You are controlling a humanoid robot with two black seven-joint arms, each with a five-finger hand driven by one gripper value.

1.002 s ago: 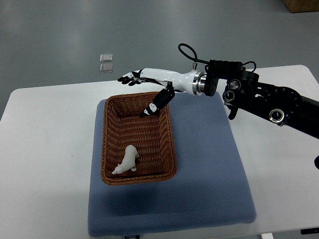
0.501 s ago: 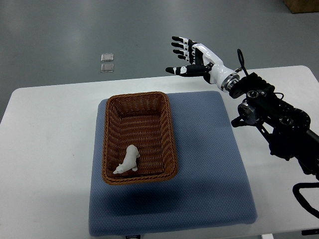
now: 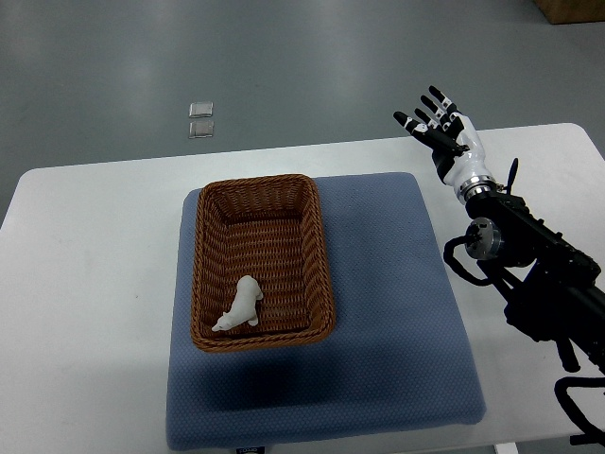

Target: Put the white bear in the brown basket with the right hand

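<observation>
The white bear (image 3: pixel 240 306) lies on its side in the near end of the brown wicker basket (image 3: pixel 313 248), which stands on the blue mat (image 3: pixel 397 312). My right hand (image 3: pixel 437 127) is raised over the table's far right part, well away from the basket, its fingers spread and holding nothing. Its black arm (image 3: pixel 534 284) runs down the right side of the picture. The left arm does not show.
The blue mat lies on a white table (image 3: pixel 85 284). Two small clear squares (image 3: pixel 200 119) lie on the grey floor beyond the table's far edge. A brown box corner (image 3: pixel 572 9) shows at the top right.
My right hand has pulled back from over the basket's far end, swinging right and up to the table's far right. The bear has stayed in the basket.
</observation>
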